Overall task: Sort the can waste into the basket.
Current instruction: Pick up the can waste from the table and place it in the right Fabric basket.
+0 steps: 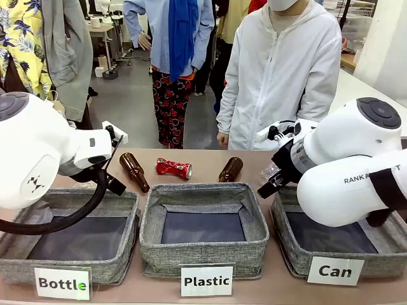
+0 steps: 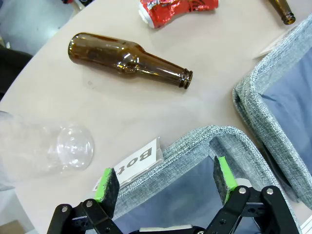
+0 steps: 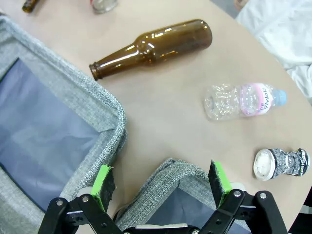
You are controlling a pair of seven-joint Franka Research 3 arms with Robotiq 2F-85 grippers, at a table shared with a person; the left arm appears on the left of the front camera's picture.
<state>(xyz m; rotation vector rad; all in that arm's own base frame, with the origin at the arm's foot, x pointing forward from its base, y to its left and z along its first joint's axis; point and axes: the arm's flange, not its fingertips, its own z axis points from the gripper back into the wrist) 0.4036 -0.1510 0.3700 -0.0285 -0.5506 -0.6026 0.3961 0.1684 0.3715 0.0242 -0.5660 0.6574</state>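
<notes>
- Two brown glass bottles lie on their sides at the far part of the table. One (image 1: pixel 134 171) is behind the gap between the Bottle basket (image 1: pixel 121 267) and the Plastic basket (image 1: pixel 203 254). The other (image 1: pixel 230 169) is behind the Plastic basket's far right corner.
- A clear plastic bottle (image 2: pixel 48 148) lies near the left gripper (image 2: pixel 165 180), just outside the Bottle basket's rim by its tipped label.
- Another clear bottle with a pink band (image 3: pixel 243 100) lies on the table past the right gripper (image 3: pixel 161 183).
- The tabletop (image 1: pixel 191 155) is smooth beige with a rounded far edge. A person in a white hooded jacket (image 1: pixel 283 76) stands at it, and more people stand behind on a grey floor.
- The left gripper's green-padded fingers are spread wide and empty, hanging over a corner of the Bottle basket.
- The right gripper's fingers are also spread and hold nothing, poised over a corner of the Can basket (image 1: pixel 381 264).
- The red can (image 1: pixel 173 168) lies crushed between the two brown bottles, behind the Plastic basket. From the left gripper it lies well apart, beyond the nearer brown bottle.
- The black and silver can (image 3: pixel 282 163) lies on bare table outside the Can basket, off to one side of the right gripper, not touching it.
</notes>
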